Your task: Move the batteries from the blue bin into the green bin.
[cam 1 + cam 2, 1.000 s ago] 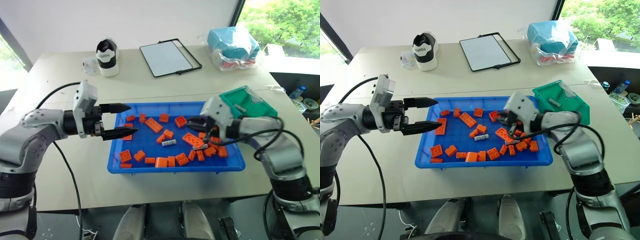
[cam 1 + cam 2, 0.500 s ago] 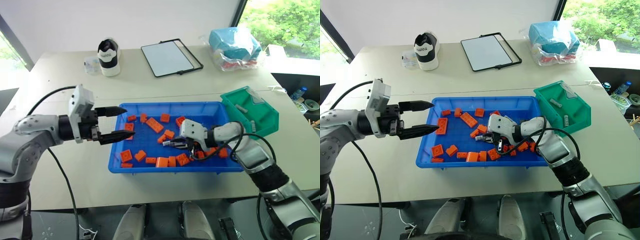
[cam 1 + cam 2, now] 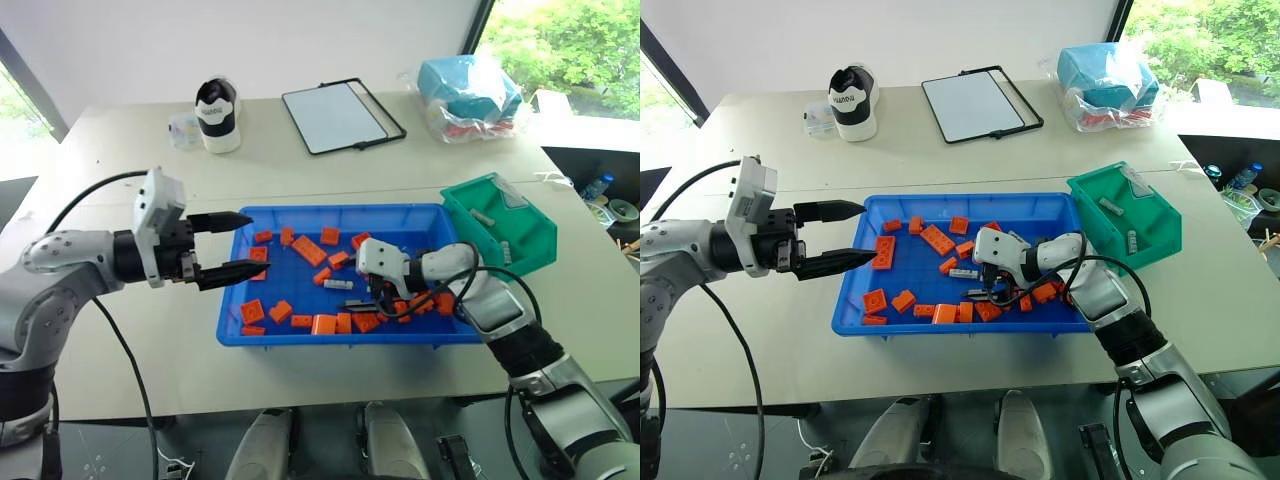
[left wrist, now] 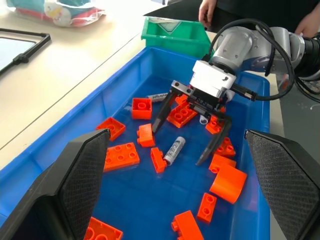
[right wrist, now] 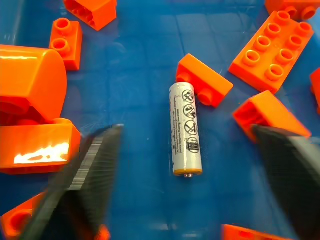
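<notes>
Where the pale worktop (image 3: 420, 170) runs toward the window, its far side carries a black-and-white cap (image 3: 216, 113), a white board in a black frame (image 3: 342, 114) and a light-blue bundle wrapped in clear plastic (image 3: 467, 93), all well apart from the bins. The blue bin (image 3: 300, 338) lies at the near middle, strewn with orange bricks (image 3: 309, 250); the green bin (image 3: 500, 232) stands just beside its far right corner, tilted, with at least two batteries (image 3: 1108, 205) lying inside. One battery (image 5: 186, 128) lies flat on the blue floor of the tray, one end touching a small orange brick (image 5: 204, 80), with larger bricks close on every side, including a rounded orange block (image 5: 31, 75); another battery (image 4: 158, 96) rests farther off against the bricks. Right tool (image 4: 190, 135): reaches in from the right over the tray's right half, angled down, jaws spread wide and empty, one finger on each side of the flat-lying battery and not touching it; fingertips (image 4: 203, 158) stand near the tray floor among the bricks. Left tool (image 3: 250, 243): held roughly level above the tray's left rim, pointing toward the tray's middle, jaws parted and holding nothing, the lower finger (image 3: 235, 270) over the bricks by the left wall. A person's hand (image 4: 205, 11) is seen beyond the green bin in the left wrist view.
</notes>
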Robot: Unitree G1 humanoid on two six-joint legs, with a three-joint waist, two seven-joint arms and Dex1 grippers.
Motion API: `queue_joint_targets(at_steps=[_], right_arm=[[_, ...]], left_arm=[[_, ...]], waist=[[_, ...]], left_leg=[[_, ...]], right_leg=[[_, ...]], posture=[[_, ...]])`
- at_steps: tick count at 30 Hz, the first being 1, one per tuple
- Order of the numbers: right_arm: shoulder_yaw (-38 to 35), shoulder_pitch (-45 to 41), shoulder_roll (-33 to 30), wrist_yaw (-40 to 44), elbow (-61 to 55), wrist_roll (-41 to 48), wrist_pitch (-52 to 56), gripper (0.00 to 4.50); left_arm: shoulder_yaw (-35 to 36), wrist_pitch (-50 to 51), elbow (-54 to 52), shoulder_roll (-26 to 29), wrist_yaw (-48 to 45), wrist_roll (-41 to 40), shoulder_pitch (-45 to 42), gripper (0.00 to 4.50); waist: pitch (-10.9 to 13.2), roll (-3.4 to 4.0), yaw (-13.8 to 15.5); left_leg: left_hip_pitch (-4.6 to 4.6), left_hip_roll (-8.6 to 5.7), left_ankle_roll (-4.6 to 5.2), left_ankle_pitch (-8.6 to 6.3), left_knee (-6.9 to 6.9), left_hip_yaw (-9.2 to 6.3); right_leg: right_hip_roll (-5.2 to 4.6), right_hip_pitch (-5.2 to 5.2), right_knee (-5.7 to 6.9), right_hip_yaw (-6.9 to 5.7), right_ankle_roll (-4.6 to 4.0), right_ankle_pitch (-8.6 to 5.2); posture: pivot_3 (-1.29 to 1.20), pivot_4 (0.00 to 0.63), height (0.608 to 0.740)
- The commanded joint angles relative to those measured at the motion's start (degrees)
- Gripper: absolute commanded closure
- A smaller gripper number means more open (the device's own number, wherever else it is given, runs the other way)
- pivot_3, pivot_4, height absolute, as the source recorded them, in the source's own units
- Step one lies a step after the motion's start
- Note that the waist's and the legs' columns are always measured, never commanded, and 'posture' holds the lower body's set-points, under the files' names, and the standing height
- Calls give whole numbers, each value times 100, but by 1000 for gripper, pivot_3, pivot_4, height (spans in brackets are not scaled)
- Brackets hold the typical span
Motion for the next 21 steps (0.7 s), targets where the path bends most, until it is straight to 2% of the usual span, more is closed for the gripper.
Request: queue_joint_targets(at_steps=[1,2,5,7,15,21], right_arm=[[-13,146,39,-50,-72,-22,106,27],[-34,158,49,-69,-101,-9,144,27],[-96,242,51,-129,-297,41,290,857],[-191,354,17,-210,-541,90,440,1844],[-568,651,-123,-410,-1329,407,1251,1844],[-494,498,60,-669,-1040,325,1344,1844]], left_arm=[[48,-115,28,86,-62,49,-135,0],[34,-129,46,84,-74,61,-149,0],[-16,-186,110,52,-121,106,-197,0],[-75,-227,166,4,-153,152,-252,0],[-346,-399,399,-159,-305,307,-443,0],[-475,-476,542,-222,-393,390,-591,0]], waist=[[0,0,0],[0,0,0],[0,0,0],[0,0,4],[0,0,11],[0,0,-2]], left_leg=[[1,0,0,0,0,0],[2,0,0,0,0,0],[3,0,0,0,0,-1],[2,0,0,0,0,-1],[1,-1,0,0,1,-2],[1,0,0,0,-1,-1]], right_leg=[[0,0,0,0,0,0],[0,1,0,0,0,0],[0,2,0,0,0,0],[0,2,0,0,0,0],[-1,1,0,0,0,0],[-1,-1,0,0,0,0]], posture=[[0,150,731],[0,150,731],[0,150,731],[0,150,731],[0,150,731],[0,150,731]])
